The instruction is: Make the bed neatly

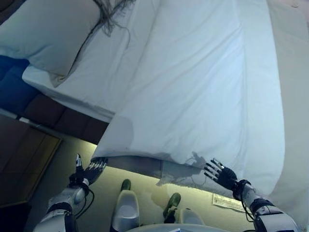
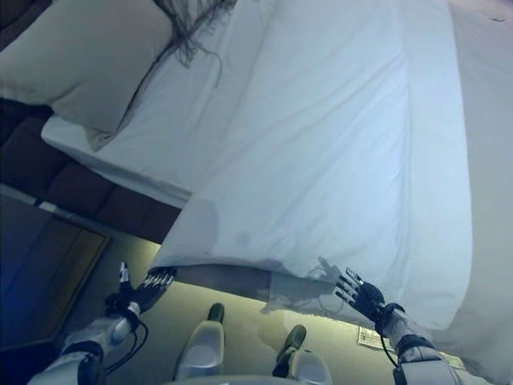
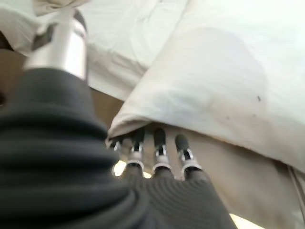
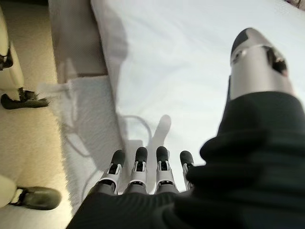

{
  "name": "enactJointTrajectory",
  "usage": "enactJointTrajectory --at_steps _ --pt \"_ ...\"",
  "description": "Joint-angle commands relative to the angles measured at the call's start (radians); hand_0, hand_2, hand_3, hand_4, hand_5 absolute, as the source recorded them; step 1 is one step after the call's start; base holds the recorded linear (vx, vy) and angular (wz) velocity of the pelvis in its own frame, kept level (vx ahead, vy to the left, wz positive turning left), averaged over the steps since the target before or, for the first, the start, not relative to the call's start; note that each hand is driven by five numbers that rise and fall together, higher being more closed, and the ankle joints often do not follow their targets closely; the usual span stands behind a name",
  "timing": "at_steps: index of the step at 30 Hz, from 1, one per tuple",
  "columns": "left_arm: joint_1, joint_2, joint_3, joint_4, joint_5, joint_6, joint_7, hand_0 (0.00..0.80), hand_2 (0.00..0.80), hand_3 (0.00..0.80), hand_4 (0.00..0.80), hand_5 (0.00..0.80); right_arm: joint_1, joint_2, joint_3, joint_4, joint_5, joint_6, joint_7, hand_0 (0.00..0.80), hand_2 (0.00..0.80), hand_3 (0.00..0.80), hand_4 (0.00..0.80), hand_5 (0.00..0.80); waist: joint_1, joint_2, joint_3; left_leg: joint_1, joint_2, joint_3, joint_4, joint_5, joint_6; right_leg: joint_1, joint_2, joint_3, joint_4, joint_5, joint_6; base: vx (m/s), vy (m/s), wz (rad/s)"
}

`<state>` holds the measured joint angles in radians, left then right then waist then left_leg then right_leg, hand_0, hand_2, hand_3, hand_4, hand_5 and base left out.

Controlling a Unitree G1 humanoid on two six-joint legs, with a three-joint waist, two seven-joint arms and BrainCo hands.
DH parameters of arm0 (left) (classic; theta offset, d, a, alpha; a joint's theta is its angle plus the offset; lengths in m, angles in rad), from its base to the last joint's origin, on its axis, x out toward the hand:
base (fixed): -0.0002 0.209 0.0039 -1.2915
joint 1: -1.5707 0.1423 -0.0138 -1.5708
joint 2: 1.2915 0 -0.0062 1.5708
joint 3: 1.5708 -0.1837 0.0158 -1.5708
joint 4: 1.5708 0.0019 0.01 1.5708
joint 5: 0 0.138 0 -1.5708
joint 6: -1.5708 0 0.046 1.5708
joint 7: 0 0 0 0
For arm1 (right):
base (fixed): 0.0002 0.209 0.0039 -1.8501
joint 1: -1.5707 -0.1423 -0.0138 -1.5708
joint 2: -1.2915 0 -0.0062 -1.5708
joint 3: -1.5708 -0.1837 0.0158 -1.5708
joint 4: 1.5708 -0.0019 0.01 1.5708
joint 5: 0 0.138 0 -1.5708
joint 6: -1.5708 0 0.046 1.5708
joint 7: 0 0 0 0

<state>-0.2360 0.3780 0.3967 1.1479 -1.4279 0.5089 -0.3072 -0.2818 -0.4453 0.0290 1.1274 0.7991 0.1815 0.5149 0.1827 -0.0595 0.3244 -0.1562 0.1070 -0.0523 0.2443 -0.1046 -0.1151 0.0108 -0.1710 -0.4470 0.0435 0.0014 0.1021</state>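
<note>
- Left hand [image 1: 89, 170] sits right at the near corner of the white duvet [image 1: 193, 96], fingers straight and spread, tips just under the hanging edge in its wrist view. Nothing pinched, as far as I can see.
- Right hand [image 1: 221, 175] is further along the same edge, fingers also straight and apart, reaching toward the hem where it drapes over the side of the bed. Not holding anything either.
- Duvet itself covers most of the mattress and runs at a slant. Its near edge hangs off the side, and a strip of bare sheet [image 1: 104, 72] shows between it and the pillow [image 1: 46, 34] at the head end.
- My guess: the step is getting a grip on that near edge with both hands so the cover can be squared up.
- To do it well, I'd close both hands on the hem at about the same time, thumbs on top, fingers under, so the pull stays even.
- Grab only one side and the fabric will probably skew more.
- Keep the hands well apart on the edge. That should flatten the creases rather than bunch them.
</note>
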Motion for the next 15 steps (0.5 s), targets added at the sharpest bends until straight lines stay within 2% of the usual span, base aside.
enactJointTrajectory --at_steps 1,10,15 --pt "0.171 0.129 0.011 0.013 -0.071 -0.168 0.001 0.000 0.000 0.000 0.000 0.000 -0.016 0.010 -0.023 -0.039 0.046 -0.015 -0.003 0.000 0.000 0.000 0.000 0.000 0.092 -0.059 0.001 -0.086 -0.030 0.009 0.130 -0.043 0.053 -0.090 -0.162 0.078 0.150 0.057 0.056 -0.033 -0.057 0.20" --pt "0.194 0.080 -0.010 0.128 -0.036 -0.176 0.011 0.000 0.000 0.000 0.000 0.000 -0.019 0.056 -0.011 -0.090 0.061 -0.015 0.023 0.000 0.000 0.000 0.000 0.000 0.085 -0.093 -0.008 -0.073 -0.021 0.017 0.139 -0.049 0.062 -0.088 -0.164 0.082 0.158 0.077 0.065 0.010 -0.068 0.04" --pt "0.210 0.053 -0.014 0.191 0.005 -0.173 0.020 0.000 0.000 0.000 0.000 0.000 -0.012 0.068 -0.034 -0.087 0.070 -0.008 0.003 0.000 0.000 0.000 0.000 0.000 0.076 -0.093 -0.020 -0.053 -0.015 0.027 0.130 -0.054 0.066 -0.084 -0.159 0.092 0.167 0.074 0.069 0.022 -0.051 -0.04"
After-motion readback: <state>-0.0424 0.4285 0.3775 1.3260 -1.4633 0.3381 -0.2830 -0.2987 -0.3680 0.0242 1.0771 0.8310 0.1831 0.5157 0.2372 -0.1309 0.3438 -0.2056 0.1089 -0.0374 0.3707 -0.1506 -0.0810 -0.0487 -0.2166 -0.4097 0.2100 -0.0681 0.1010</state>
